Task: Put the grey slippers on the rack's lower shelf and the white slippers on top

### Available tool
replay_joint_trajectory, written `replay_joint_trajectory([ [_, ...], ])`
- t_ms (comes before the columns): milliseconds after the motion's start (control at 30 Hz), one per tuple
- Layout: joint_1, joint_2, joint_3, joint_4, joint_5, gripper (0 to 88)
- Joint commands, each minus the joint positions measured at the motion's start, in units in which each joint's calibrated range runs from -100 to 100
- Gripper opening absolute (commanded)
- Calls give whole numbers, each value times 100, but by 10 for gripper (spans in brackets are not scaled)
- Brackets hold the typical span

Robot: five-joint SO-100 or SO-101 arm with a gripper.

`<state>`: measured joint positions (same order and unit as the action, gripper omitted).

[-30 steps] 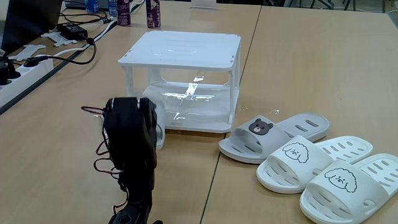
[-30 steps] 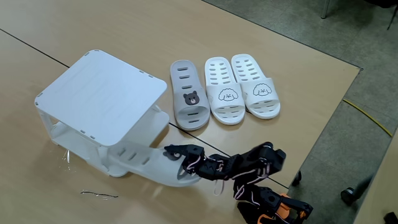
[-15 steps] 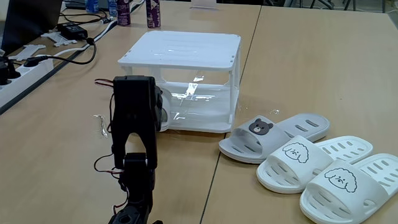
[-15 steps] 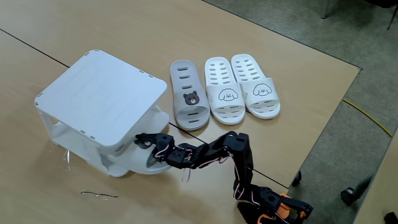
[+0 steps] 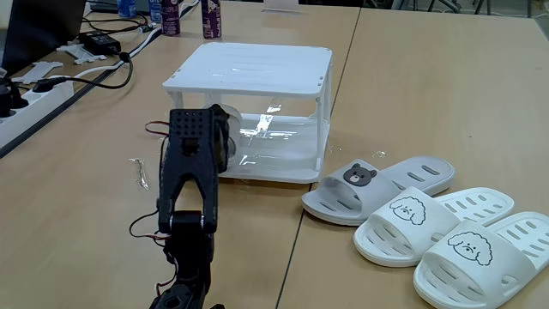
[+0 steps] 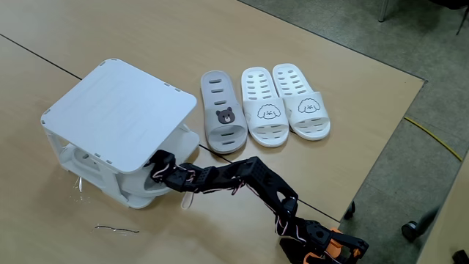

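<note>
The white two-tier rack (image 5: 249,67) (image 6: 117,110) stands on the wooden table. My gripper (image 5: 225,142) (image 6: 157,167) reaches into its open side at the lower shelf (image 5: 283,150), shut on a grey slipper (image 6: 152,192) that lies mostly under the top tier. A second grey slipper (image 5: 377,184) (image 6: 222,110) with a bear face rests on the table beside the rack. Next to it lie the two white slippers (image 5: 433,219) (image 6: 264,106) with puppy faces, side by side. The rack's top is bare.
A power strip (image 5: 26,99) and black cables lie at the far left in a fixed view, with bottles (image 5: 210,17) behind the rack. A thin wire scrap (image 6: 117,229) lies near the rack. The table edge (image 6: 388,132) drops off beyond the slippers.
My arm has stretched forward and pushed the grey slipper farther in under the rack's top tier. The other slippers have not moved.
</note>
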<state>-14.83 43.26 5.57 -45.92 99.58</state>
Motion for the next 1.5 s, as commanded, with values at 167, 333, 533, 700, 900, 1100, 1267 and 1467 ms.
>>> replay_joint_trajectory([
  [167, 19, 979, -3115, 1262, 42, 8],
  [333, 19, 1114, -3376, 1486, 42, 18],
  [533, 11, 777, -3178, 1685, 42, 258],
  [700, 11, 222, -3169, 3005, 42, 259],
  [900, 19, -451, -2330, 3039, 42, 259],
  [1100, 36, -1074, -1319, 3031, 42, 328],
  [1267, 36, -1764, -264, 2996, 42, 326],
  [1467, 36, -3186, 1459, 2729, 42, 325],
])
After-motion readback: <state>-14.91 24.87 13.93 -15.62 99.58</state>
